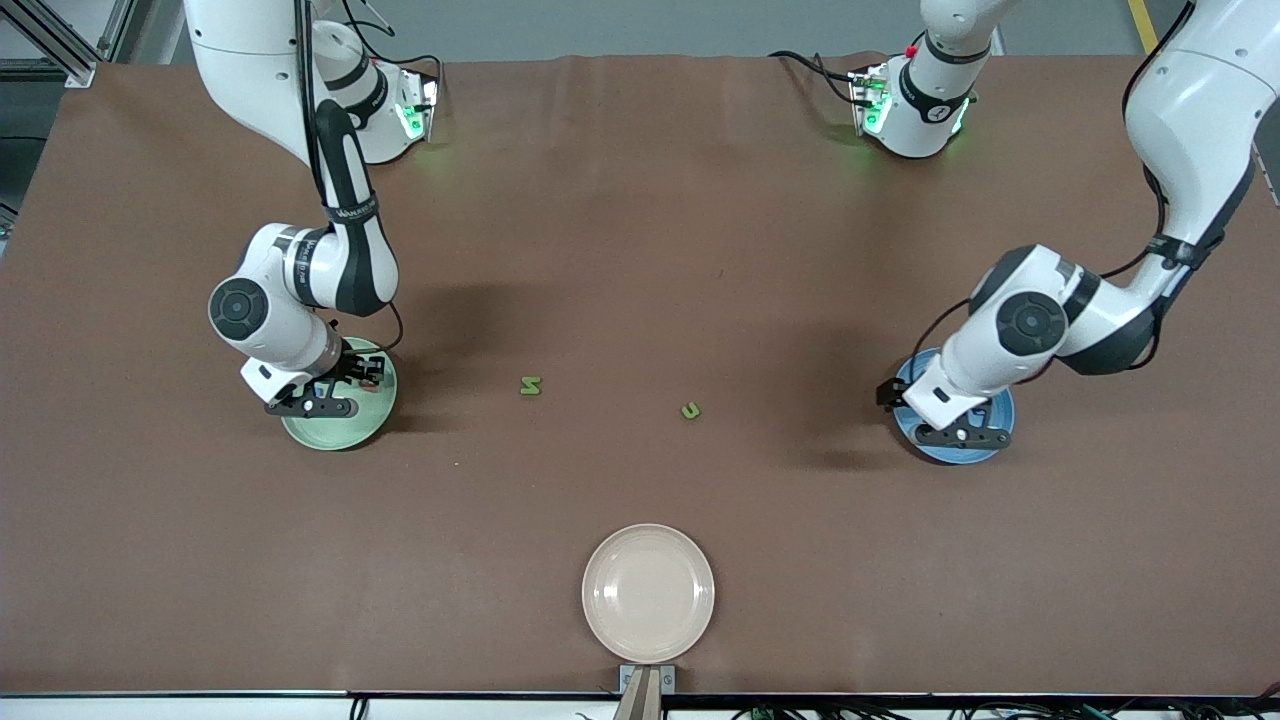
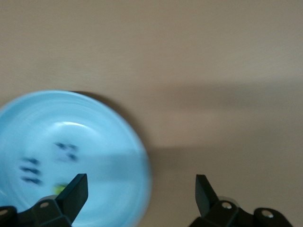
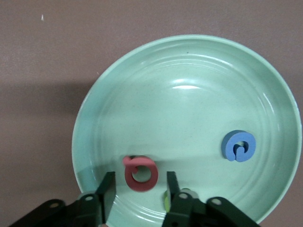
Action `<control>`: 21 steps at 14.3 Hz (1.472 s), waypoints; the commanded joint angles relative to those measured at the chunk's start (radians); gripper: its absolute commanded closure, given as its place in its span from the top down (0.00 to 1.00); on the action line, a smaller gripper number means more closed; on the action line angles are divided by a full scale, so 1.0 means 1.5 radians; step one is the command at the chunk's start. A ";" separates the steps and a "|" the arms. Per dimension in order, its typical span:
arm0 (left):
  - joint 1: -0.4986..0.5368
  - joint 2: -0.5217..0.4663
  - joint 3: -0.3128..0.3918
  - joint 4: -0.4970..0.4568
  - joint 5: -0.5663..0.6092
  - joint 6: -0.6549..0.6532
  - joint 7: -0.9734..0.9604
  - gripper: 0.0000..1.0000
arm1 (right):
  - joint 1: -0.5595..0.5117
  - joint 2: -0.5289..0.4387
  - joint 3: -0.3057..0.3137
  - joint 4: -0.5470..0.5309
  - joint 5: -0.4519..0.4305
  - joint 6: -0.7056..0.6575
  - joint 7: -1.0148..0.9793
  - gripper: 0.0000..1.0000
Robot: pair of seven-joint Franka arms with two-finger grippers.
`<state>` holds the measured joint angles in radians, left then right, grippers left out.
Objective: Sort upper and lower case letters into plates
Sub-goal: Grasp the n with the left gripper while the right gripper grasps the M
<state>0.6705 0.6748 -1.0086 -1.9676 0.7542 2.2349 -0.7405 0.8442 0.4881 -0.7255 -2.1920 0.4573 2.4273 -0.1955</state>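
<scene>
My right gripper (image 3: 139,187) hangs low over the pale green plate (image 1: 340,432), fingers open on either side of a red-pink letter (image 3: 140,173) that lies flat in the plate (image 3: 189,71) with a gap at each side. A blue letter (image 3: 239,145) lies in the same plate, and a green one (image 3: 166,201) is partly hidden by a finger. My left gripper (image 2: 141,187) is wide open and empty over the rim of the blue plate (image 2: 109,142), which holds blurred dark letters (image 2: 66,151). A green N (image 1: 530,386) and a green u (image 1: 690,410) lie on the table between the plates.
A cream-beige plate (image 1: 648,592) sits near the table's front edge, nearer to the front camera than the two loose letters. The brown table (image 1: 640,220) spreads between the two arms' bases.
</scene>
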 commanded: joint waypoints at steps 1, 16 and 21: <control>-0.090 -0.007 -0.008 0.024 -0.015 -0.015 -0.189 1.00 | -0.012 -0.004 0.010 0.013 0.019 -0.013 -0.018 1.00; -0.701 0.141 0.397 0.379 -0.217 -0.004 -0.515 1.00 | 0.108 0.077 0.077 0.220 0.065 -0.094 0.339 1.00; -0.702 0.169 0.407 0.386 -0.217 0.039 -0.487 0.95 | 0.114 0.110 0.106 0.220 0.069 -0.030 0.352 1.00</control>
<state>-0.3701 0.9029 -0.4127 -1.4229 0.4408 2.2841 -1.5048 1.0147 0.6410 -0.5645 -1.8775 0.5394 2.3785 0.3247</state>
